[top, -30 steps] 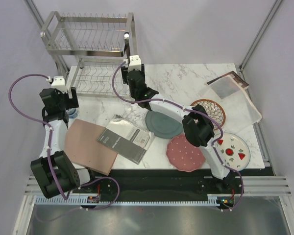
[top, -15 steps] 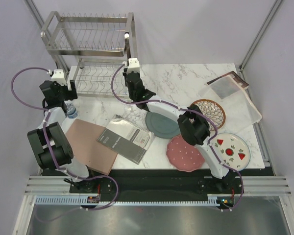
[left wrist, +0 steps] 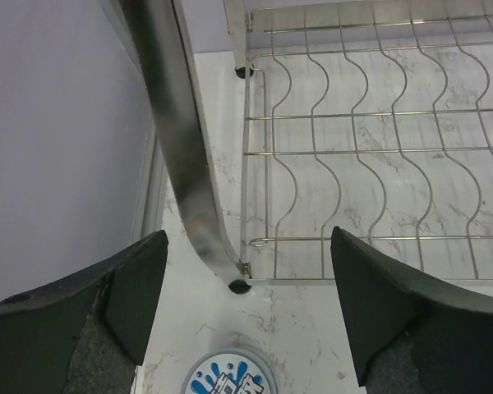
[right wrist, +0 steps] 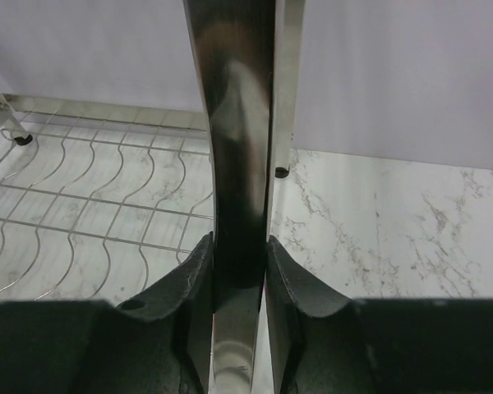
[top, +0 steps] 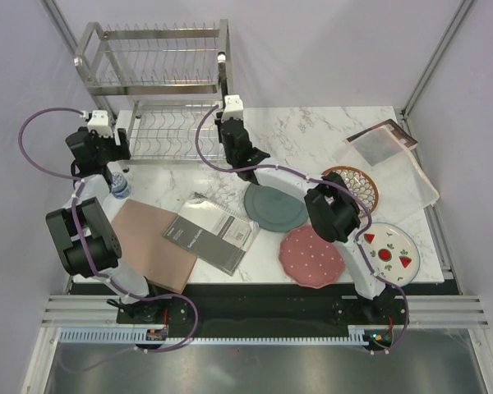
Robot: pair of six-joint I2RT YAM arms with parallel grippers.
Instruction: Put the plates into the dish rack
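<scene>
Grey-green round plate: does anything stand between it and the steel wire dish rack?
Only the right arm, stretched over the marble from grey-green plate to dish rack, where the right gripper clamps a post.

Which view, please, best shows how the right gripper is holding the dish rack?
The right wrist view: the right gripper has both fingers pressed against an upright of the dish rack. The top external view shows that wrist at the rack's near right post, contact hidden. The left wrist view shows another corner, not this gripper.
</scene>
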